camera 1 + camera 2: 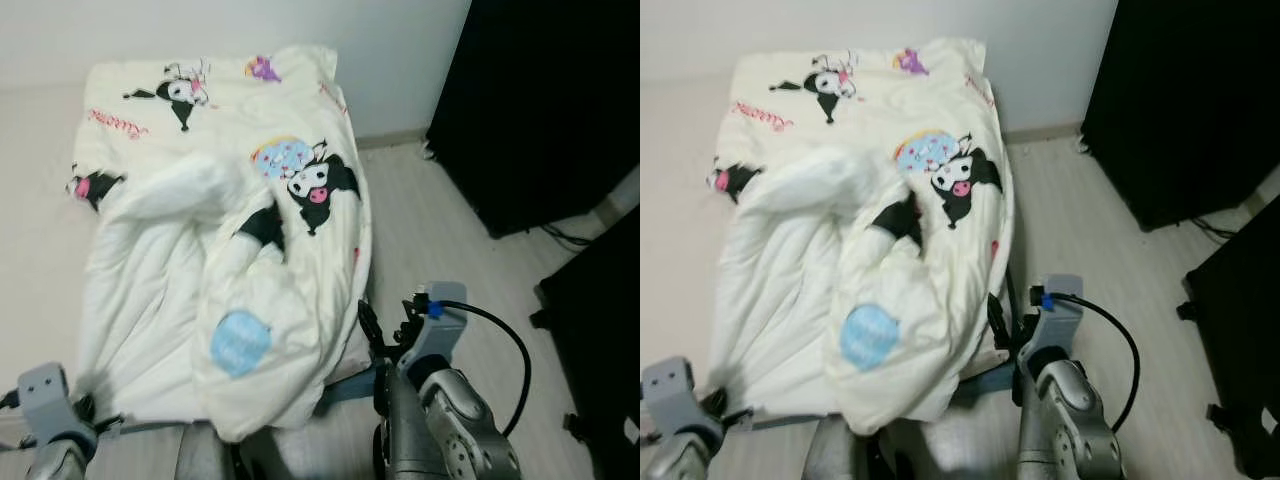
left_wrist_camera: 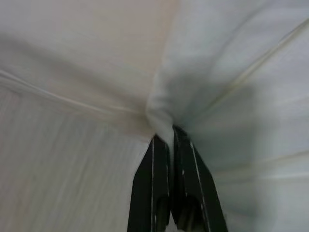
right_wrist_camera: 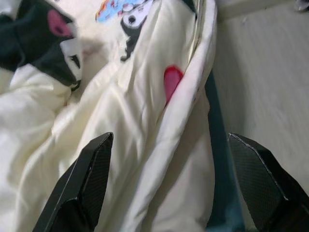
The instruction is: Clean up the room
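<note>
Pale wood-grain floor (image 1: 440, 240) running along the right side, white wall (image 1: 400, 60) behind with a skirting board (image 1: 390, 138) at its foot. Big black cabinet (image 1: 540, 100) standing against the far right, a thin dark cable (image 1: 568, 238) trailing on the floor just beside its base. Another dark piece of furniture (image 1: 600, 330) nearer, at the right edge, edges too dim to read
</note>
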Robot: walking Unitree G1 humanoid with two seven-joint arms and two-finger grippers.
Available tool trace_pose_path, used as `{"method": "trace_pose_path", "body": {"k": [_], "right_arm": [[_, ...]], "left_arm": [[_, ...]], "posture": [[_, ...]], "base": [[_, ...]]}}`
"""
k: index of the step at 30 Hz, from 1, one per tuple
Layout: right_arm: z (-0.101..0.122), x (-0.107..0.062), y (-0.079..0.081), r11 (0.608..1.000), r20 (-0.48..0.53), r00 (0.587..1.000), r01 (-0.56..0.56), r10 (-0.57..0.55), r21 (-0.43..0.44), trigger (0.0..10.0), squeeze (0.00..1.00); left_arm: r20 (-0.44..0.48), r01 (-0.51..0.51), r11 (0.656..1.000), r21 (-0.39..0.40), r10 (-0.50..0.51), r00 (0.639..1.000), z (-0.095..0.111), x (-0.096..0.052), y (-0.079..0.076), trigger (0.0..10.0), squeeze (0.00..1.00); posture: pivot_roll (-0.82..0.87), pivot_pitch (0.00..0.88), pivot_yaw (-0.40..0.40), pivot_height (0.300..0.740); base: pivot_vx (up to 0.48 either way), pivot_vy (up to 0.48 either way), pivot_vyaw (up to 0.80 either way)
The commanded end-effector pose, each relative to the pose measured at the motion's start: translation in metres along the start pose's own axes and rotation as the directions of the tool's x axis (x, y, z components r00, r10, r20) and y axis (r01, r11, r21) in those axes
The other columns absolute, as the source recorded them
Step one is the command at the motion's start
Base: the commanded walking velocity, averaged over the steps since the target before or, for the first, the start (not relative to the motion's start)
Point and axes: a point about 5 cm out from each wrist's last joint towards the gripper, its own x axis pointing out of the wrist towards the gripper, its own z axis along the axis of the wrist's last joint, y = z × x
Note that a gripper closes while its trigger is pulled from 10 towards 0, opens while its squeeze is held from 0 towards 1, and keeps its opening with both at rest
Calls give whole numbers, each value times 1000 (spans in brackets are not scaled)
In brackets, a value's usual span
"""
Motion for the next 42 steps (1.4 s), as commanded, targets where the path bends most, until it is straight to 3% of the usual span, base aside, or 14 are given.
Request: {"method": "trace_pose_path", "body": {"k": [1,4,6,7,10,12,14,15,20,26,33,34,40,42], "right_arm": [[-8,1,0,1000,-24,1000,-12,12,-6,10000,0],[-8,5,0,1000,-22,1000,-23,22,-14,10000,0],[-8,6,-1,1000,-23,1000,-22,21,-18,10000,0],[-8,7,-2,1000,-22,1000,-19,18,-22,10000,0],[-9,9,-5,999,-24,1000,-8,7,-34,10000,0],[-9,11,-9,999,-24,1000,9,-10,-42,10000,0],[-9,12,-11,999,-22,1000,13,-14,-43,10000,0],[-7,14,-13,999,-15,1000,18,-19,-47,10000,0],[-5,17,-16,999,-2,1000,25,-25,-46,10000,0],[-5,19,-18,998,3,1000,25,-24,-51,10000,0],[-5,19,-20,998,9,1000,27,-26,-52,10000,0],[-4,19,-21,998,9,1000,29,-29,-53,10000,0],[-4,18,-24,998,10,999,35,-35,-54,10000,0],[-4,17,-26,998,13,999,42,-41,-55,10000,0]], "left_arm": [[-188,-160,986,42,165,968,-49,-25,40,0,0],[-353,-162,981,107,190,916,-90,-48,49,1098,0],[-410,-135,984,113,170,896,-102,-55,46,4627,0],[-490,-82,991,103,123,863,-118,-64,40,10000,0],[-642,22,997,68,27,766,-146,-83,26,10000,0],[-720,50,998,41,-5,694,-156,-91,21,10000,537],[-736,53,998,35,-10,677,-157,-92,20,10000,537],[-731,58,996,65,8,683,-154,-89,21,10000,1000],[-670,35,997,73,23,742,-140,-76,20,10000,1000],[-256,-74,996,-51,59,965,-44,-14,9,10000,1000],[51,-57,986,-159,65,997,46,15,2,10000,976],[200,75,976,-203,-33,979,88,22,-16,10000,0],[534,370,929,-31,-297,792,187,13,-65,10000,0],[560,413,825,386,-565,606,213,-6,-111,10000,0]], "posture": [[-17,186,96,582],[-18,173,101,582],[-16,170,105,582],[-16,162,109,582],[-15,156,114,582],[-14,145,118,582],[-14,144,118,582],[-15,136,121,582],[-15,128,123,582],[-12,121,116,582],[-14,123,111,582],[-14,129,103,582],[-18,135,102,582],[-22,142,106,582]], "base": [[0,0,0],[0,0,0],[0,0,0],[0,0,0],[0,0,0],[0,0,0],[0,0,0],[0,0,0],[0,0,0],[0,0,0],[0,0,0],[0,0,0],[0,0,0],[0,0,0]]}}
